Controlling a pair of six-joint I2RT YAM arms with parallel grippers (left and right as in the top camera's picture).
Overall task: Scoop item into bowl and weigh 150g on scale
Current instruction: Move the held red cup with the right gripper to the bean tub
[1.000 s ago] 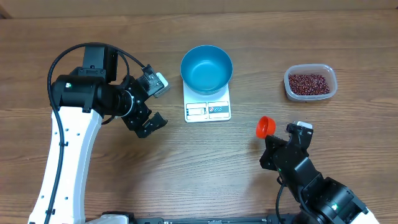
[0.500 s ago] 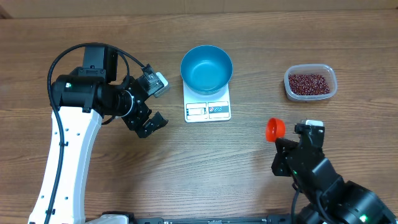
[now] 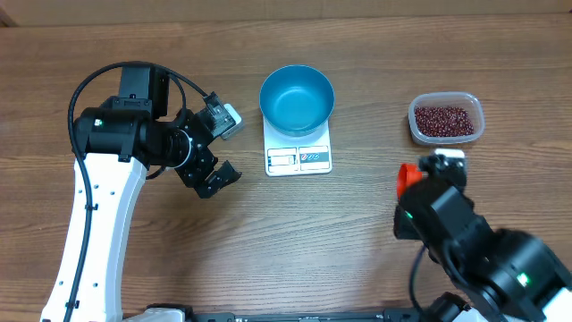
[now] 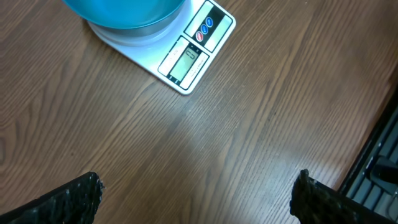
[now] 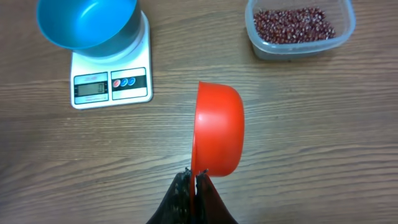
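The right gripper (image 5: 194,186) is clamped shut on the thin handle of the red scoop (image 5: 217,130), which hangs on its side, mouth to the left, apparently empty, over bare table near the tub (image 3: 413,118). A pinch that narrow could let the scoop swivel once it digs in. Entering side-on, it would likely plough rather than fill.

Left of the scale (image 3: 299,159), the left gripper (image 3: 228,146) hovers with jaws wide apart, holding nothing, so nothing steadies the tub. That light tub may slide away from a push.

Farther off, the bowl (image 3: 297,98) sits on the scale's far part, empty, while the beans (image 3: 444,120) all lie in the tub at far right. The carry leftward crosses open table, so a tilt would scatter beans. A knock on the bowl's rim could shift it and upset the reading.
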